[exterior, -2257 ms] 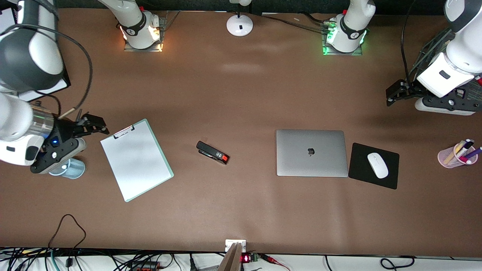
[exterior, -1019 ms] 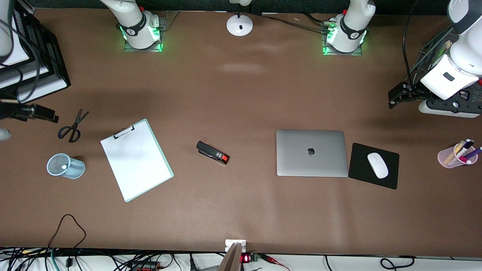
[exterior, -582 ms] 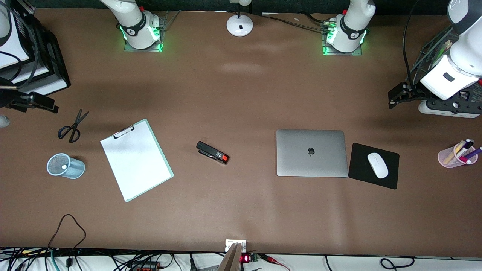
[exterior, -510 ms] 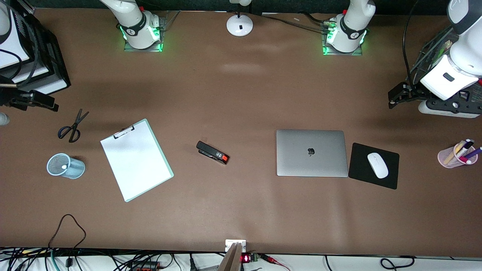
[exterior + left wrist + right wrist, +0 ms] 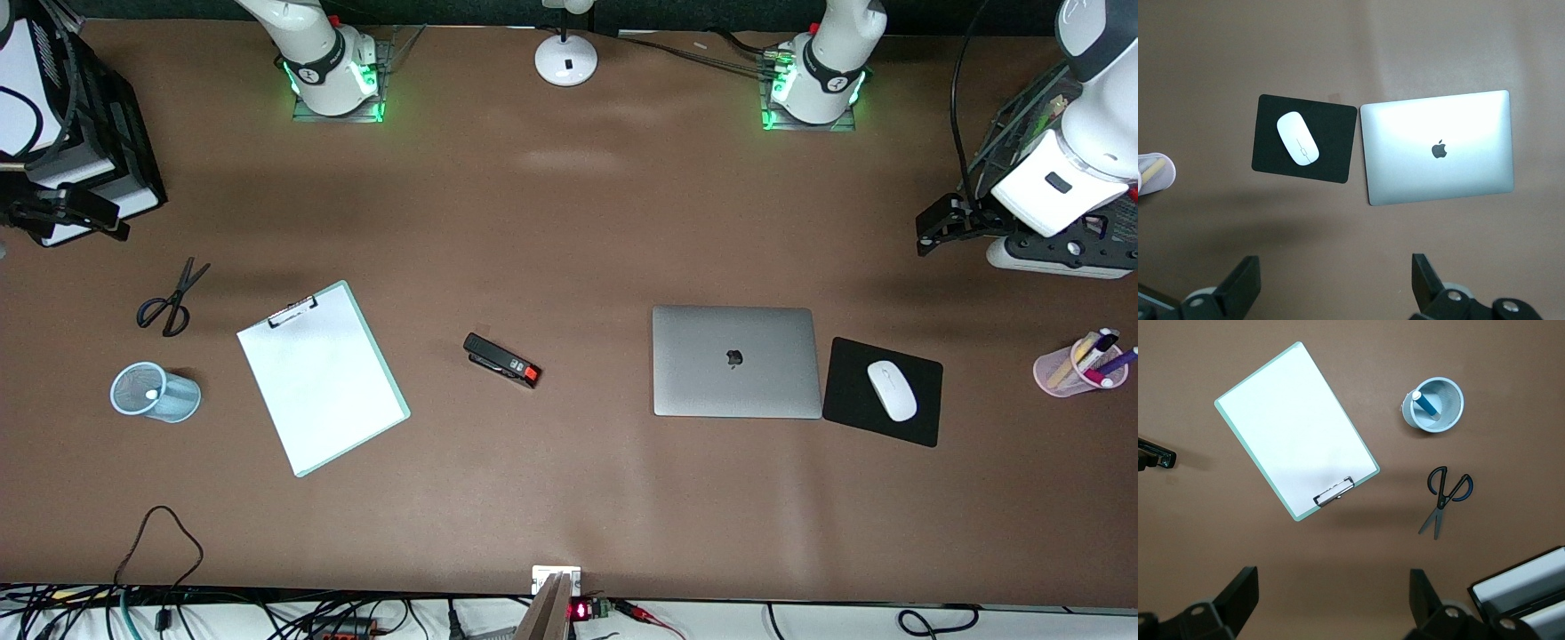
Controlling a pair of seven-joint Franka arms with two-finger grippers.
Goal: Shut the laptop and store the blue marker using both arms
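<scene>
The laptop [image 5: 736,361] lies shut on the table, lid up with the dark apple logo; it also shows in the left wrist view [image 5: 1438,148]. The blue marker [image 5: 1426,403] stands in a light blue mesh cup [image 5: 1457,407]; in the front view only its pale end [image 5: 151,393] shows inside the cup [image 5: 178,404]. My left gripper [image 5: 925,229] hangs open and empty over bare table at the left arm's end, its fingers wide apart in its wrist view [image 5: 1336,280]. My right gripper [image 5: 107,220] is open and empty, high at the right arm's end [image 5: 1333,593].
A clipboard [image 5: 322,378], a stapler [image 5: 502,360] and scissors [image 5: 169,298] lie on the table. A white mouse [image 5: 892,389] sits on a black mouse pad [image 5: 853,409] beside the laptop. A pink pen cup [image 5: 1067,373] and a black paper tray [image 5: 98,142] stand at the table's ends.
My right arm has pulled up and away from over the blue cup toward the paper tray, uncovering the scissors and cup. The left gripper has hardly moved.
</scene>
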